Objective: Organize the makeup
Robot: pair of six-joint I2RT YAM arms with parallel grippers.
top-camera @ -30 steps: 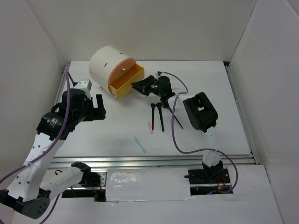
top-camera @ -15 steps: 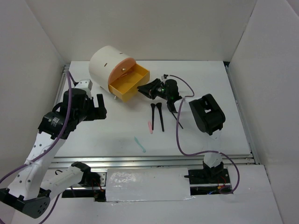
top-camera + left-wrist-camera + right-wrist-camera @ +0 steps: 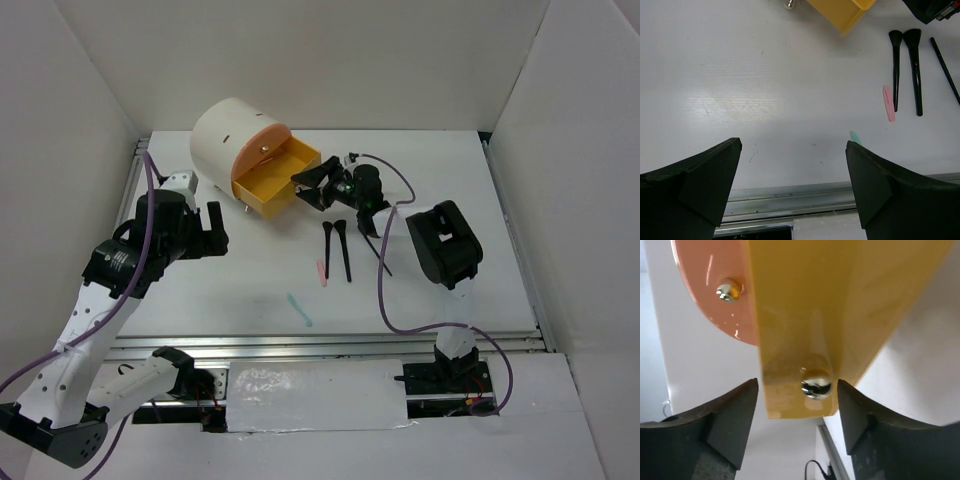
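Note:
The makeup lies loose on the white table. Two black flared-tip brushes (image 3: 337, 247) (image 3: 905, 70) lie side by side, with a thin black stick (image 3: 380, 256) (image 3: 945, 70) to their right. Nearer the front are a short pink stick (image 3: 322, 272) (image 3: 888, 103) and a short teal stick (image 3: 298, 308) (image 3: 855, 136). My right gripper (image 3: 305, 186) (image 3: 797, 390) is open at the front of the pulled-out yellow drawer (image 3: 275, 180) (image 3: 805, 315). Its jaws stand either side of the metal knob (image 3: 815, 382) without touching it. My left gripper (image 3: 217, 232) (image 3: 792, 150) hangs open and empty over bare table at the left.
The cream cylindrical box (image 3: 228, 135) with an orange front (image 3: 715, 300) stands at the back left, a second knob (image 3: 729, 290) on its face. A metal rail (image 3: 790, 202) runs along the table's front edge. White walls enclose the sides and back.
The right gripper drew the yellow drawer out to the right by its knob, then opened its jaws off the knob. The left arm has stayed put.

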